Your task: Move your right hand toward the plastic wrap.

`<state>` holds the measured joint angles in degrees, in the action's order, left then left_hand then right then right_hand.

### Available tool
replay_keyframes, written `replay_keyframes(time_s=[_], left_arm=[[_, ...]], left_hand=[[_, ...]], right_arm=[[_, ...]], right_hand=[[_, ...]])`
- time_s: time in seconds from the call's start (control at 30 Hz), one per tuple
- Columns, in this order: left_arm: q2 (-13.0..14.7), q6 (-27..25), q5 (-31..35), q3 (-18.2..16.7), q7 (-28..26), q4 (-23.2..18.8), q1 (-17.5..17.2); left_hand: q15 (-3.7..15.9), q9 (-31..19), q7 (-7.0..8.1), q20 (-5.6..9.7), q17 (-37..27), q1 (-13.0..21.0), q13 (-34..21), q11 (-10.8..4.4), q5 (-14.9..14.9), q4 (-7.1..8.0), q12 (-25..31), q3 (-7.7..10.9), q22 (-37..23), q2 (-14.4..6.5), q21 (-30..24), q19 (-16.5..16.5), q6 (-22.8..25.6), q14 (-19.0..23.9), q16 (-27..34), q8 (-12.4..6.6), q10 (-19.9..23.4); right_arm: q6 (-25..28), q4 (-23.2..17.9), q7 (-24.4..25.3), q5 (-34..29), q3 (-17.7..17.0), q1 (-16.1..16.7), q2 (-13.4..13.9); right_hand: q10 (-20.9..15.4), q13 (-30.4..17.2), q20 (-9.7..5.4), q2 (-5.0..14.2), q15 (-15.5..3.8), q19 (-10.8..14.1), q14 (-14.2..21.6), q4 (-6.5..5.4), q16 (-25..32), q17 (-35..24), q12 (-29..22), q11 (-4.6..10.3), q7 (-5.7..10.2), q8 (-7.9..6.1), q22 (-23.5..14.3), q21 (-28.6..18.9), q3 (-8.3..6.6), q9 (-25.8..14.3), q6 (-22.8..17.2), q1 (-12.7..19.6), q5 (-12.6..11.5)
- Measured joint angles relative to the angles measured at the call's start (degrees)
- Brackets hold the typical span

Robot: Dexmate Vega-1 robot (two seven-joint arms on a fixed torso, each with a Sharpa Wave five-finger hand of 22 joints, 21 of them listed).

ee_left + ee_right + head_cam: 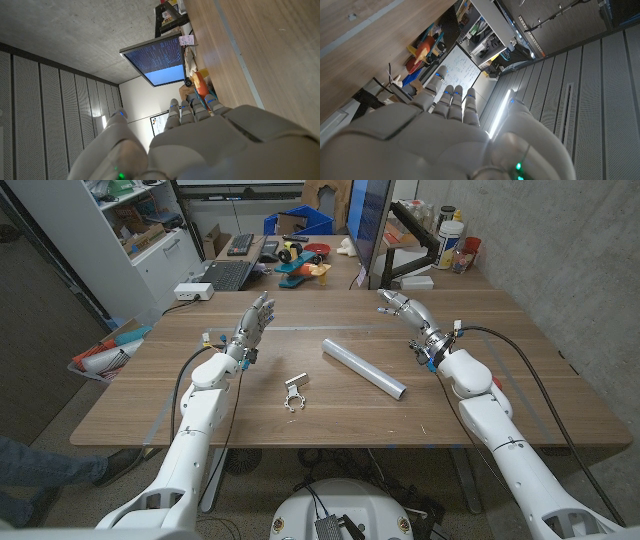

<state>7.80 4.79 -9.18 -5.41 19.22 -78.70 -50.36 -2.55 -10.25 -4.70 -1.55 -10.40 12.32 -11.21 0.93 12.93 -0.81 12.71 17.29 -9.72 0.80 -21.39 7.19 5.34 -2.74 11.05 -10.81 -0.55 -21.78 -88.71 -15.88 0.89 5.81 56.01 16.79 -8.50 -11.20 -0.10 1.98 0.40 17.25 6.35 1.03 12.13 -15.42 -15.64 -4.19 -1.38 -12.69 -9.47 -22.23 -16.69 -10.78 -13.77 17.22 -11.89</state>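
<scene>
The plastic wrap (364, 368) is a long silvery roll lying at a slant near the middle of the wooden table (330, 415). My right hand (403, 310) is raised over the far right part of the table, beyond and to the right of the roll, with its fingers apart and nothing in it. My left hand (254, 320) is held up over the far left part, fingers straight and apart, also holding nothing. The palms of both hands show up close in the left wrist view (200, 145) and the right wrist view (445, 140).
A small metal clip-like part (294, 393) lies on the table in front of the roll, nearer the left arm. A monitor (368, 225) on an arm stands at the far edge, with a laptop (230, 273), toys and bottles behind it.
</scene>
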Motion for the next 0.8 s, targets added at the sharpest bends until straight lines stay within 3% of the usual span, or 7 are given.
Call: replay_keyframes(time_s=[0.8], left_arm=[[0.31,-0.08,-0.14,-0.05,0.67,-0.01,0.28]], left_hand=[[0.0,0.0,0.0,-0.21,0.0,0.0,-0.13,0.0,0.0,0.0,-0.22,0.0,0.0,0.0,0.44,-0.21,0.0,0.0,0.0,0.0,0.0]], right_arm=[[-0.72,-1.99,1.41,-4.24,1.3,0.81,0.86]], right_hand=[[-0.2,0.0,0.21,0.38,-0.31,0.2,0.31,0.23,0.0,0.51,0.6,0.19,0.26,0.0,0.0,0.84,-0.24,0.0,-0.68,-0.38,0.0]])
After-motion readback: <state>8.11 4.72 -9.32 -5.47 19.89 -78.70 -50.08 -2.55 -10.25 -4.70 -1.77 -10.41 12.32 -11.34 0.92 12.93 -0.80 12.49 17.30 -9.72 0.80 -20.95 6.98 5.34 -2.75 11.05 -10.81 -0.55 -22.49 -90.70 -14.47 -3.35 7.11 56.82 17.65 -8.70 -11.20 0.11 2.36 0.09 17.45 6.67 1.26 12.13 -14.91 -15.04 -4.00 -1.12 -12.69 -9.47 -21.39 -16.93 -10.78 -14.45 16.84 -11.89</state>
